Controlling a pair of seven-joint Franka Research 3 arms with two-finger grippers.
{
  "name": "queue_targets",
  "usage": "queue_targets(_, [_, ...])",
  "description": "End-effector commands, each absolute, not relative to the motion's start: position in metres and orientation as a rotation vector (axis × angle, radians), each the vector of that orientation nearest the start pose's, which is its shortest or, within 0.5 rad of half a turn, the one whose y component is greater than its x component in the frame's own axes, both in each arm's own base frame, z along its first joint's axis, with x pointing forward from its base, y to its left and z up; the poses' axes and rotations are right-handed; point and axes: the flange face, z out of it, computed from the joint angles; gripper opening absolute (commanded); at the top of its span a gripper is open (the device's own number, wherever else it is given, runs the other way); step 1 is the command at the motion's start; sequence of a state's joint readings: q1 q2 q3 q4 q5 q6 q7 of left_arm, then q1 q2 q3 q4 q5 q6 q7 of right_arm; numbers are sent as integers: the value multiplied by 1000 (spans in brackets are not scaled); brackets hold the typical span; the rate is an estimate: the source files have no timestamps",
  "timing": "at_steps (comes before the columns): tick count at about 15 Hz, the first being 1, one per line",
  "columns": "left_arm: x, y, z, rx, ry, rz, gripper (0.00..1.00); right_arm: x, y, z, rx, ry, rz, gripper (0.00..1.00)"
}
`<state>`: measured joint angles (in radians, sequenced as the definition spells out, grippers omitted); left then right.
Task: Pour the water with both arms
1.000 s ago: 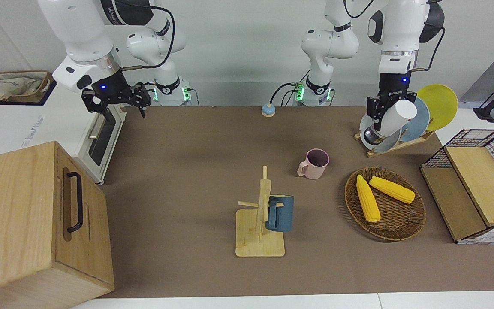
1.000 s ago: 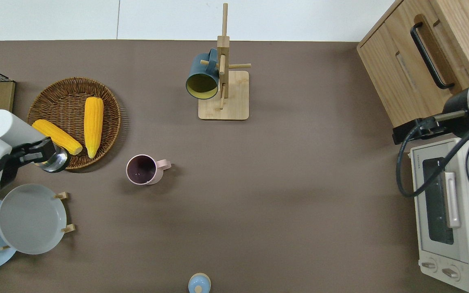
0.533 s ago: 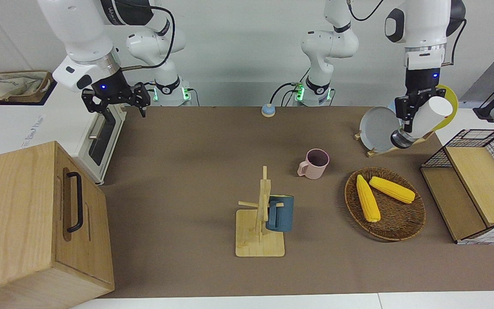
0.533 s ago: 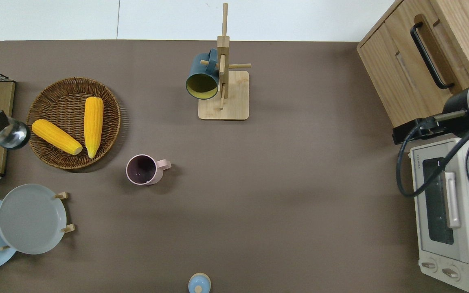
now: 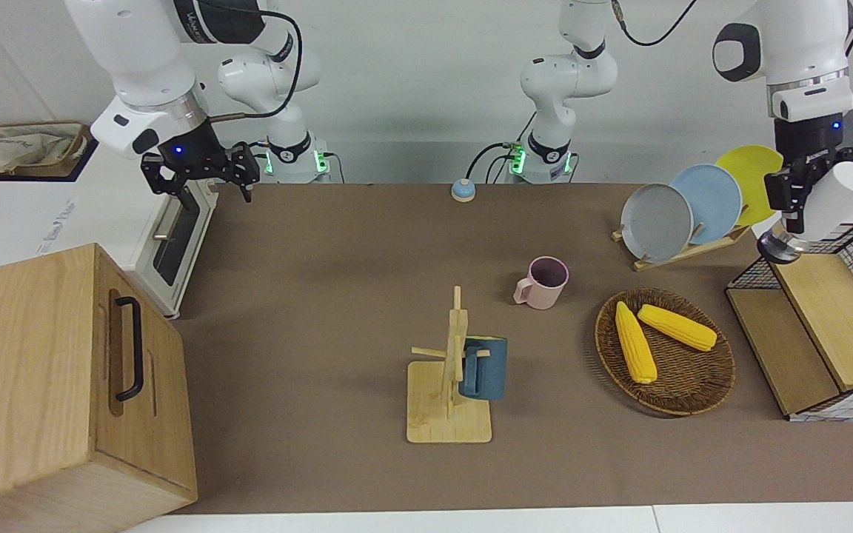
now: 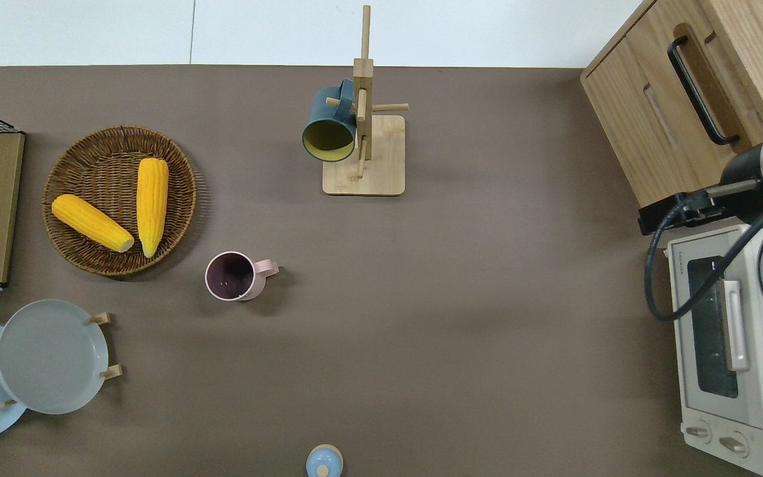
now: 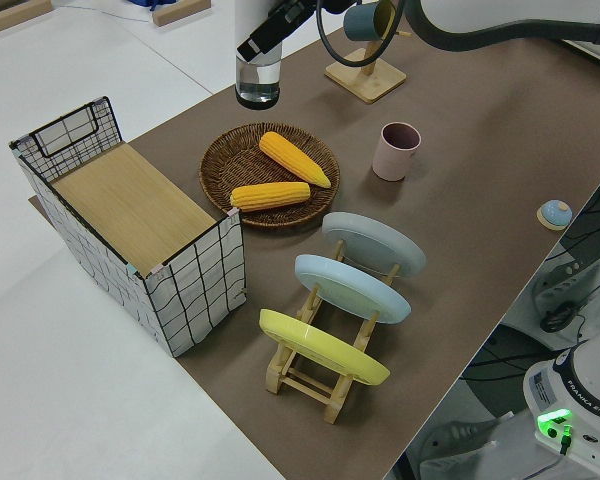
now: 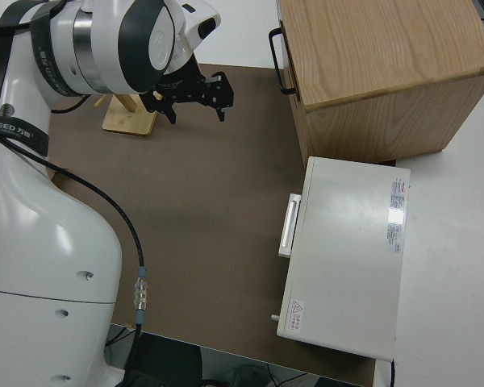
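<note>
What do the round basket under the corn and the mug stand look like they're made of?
The round basket looks like woven wicker: brown, matte, with visible braided strands. The mug stand looks like pale unpainted wood, perhaps bamboo, with a smooth finish and faint grain.

Glossy white jointed arms (image 5: 138, 66) with dark joint rings, looping black cables (image 5: 289, 55), small blue wrist lights, green-lit bases.
</note>
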<state>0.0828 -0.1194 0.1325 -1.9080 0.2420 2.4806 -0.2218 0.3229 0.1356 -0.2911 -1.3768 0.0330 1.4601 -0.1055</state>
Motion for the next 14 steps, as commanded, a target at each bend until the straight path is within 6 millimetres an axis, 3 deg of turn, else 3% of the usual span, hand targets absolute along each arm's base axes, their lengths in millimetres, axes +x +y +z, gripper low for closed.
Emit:
queue_targets(1, [584, 162, 648, -2730, -383, -1096, 0, 577, 34, 635, -3134, -232, 72, 983])
queue_targets(3, [594, 188, 660, -2732, -368, -1144, 0, 578, 34, 634, -3134, -232, 74, 983])
queue_targets(8, [596, 258, 628, -2795, -278, -1143, 0, 577, 34, 635, -3133, -232, 72, 983])
queue_targets(14, [591, 313, 596, -2818, -164, -1189, 0, 578, 34, 634, -3134, -232, 74, 983])
